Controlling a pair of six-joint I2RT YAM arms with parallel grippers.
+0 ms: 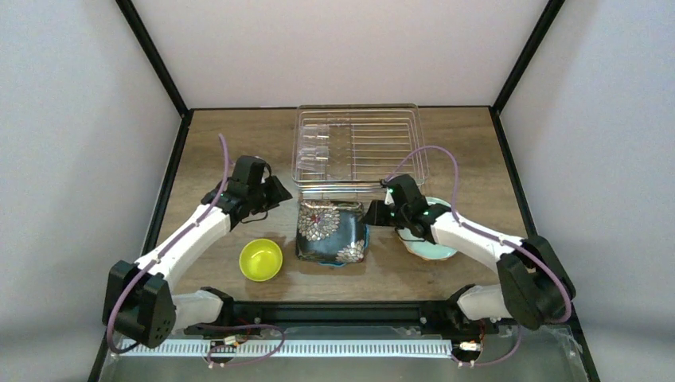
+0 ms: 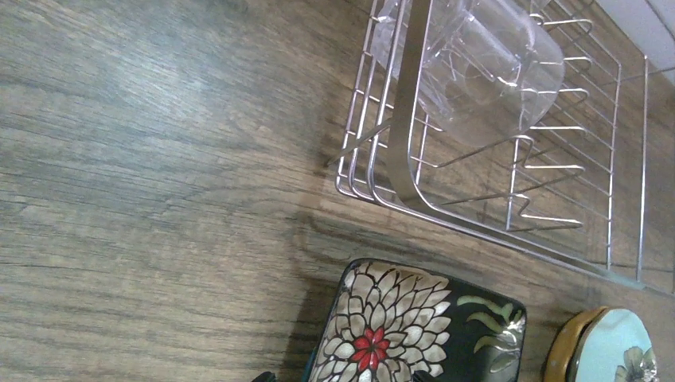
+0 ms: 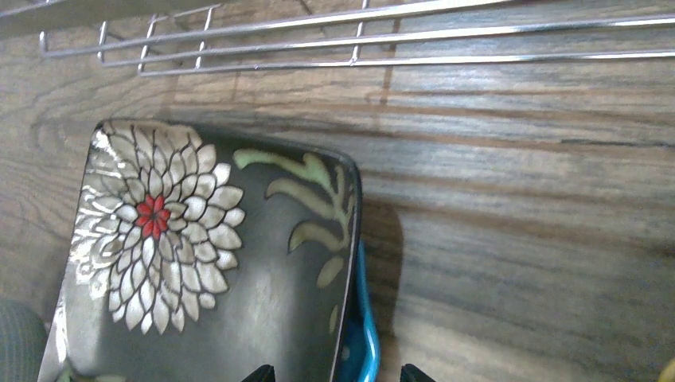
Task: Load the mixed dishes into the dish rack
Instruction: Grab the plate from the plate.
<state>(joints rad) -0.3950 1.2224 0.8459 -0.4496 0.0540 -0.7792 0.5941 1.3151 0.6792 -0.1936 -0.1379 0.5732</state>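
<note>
Dishes lie in three places on the wooden table (image 1: 231,135), all on my side of the wire rack (image 1: 390,151). Only the clear glass (image 1: 318,147) is in the rack, where it lies on its side across the prongs in the left part. Just beside the rack's near rim sits the black flowered plate (image 1: 330,231). It is stacked on a teal plate (image 3: 364,326), whose rim peeks out along one edge. The small yellow-green bowl (image 1: 261,259) stands upright to the left of that stack, apart from it. To the right, the mint plate (image 1: 436,251) rests on an orange plate (image 2: 567,342). My right arm lies across that pair and hides a good part of them in the top view.

My right gripper (image 1: 374,215) is at the right edge of the black plate. Its fingertips (image 3: 259,372) are spread, one over the black plate and the other beyond the teal rim over bare wood, so both plate edges lie between them. I cannot tell whether either tip touches. My left gripper (image 1: 277,192) hangs over bare table left of the black plate's far corner, near the rack's near left corner. Its fingers are wide apart and hold nothing.
</note>
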